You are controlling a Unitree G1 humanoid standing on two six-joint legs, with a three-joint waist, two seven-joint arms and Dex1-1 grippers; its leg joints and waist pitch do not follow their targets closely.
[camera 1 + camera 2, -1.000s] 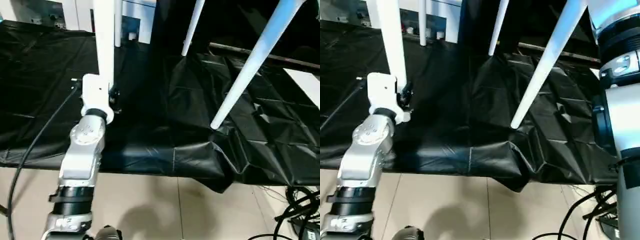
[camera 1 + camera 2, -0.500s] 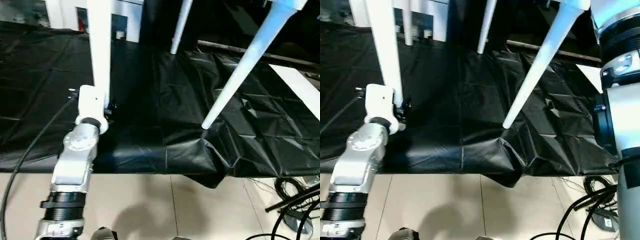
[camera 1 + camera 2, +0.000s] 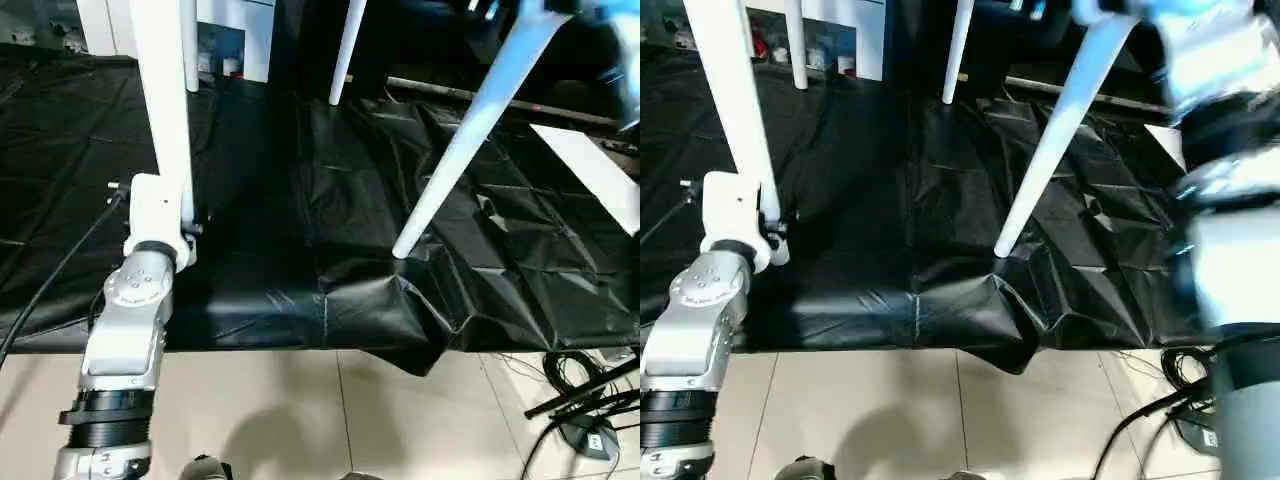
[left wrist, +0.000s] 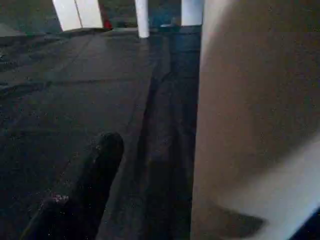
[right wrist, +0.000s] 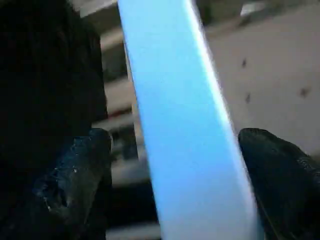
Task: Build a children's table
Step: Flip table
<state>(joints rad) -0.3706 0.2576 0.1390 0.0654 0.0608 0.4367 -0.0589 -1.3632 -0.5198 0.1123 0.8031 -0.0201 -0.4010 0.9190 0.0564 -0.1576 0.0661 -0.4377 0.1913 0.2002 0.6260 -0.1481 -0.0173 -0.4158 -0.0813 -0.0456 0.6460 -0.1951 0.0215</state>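
Four smooth white plastic tube legs [image 3: 470, 130] stand on crinkled black cloth [image 3: 500, 260]; grips of both grippers cannot be told.

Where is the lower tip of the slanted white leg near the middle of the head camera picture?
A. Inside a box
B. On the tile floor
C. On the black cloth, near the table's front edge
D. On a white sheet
C: the tip of the slanted white leg rests on the wrinkled black cloth, close to the table's front edge above the tile floor.

You see a work table [image 3: 250, 300] draped in crumpled black cloth; below its front edge lie beige floor tiles [image 3: 300, 420] and, toward the right, tangled black cables [image 3: 585, 385].
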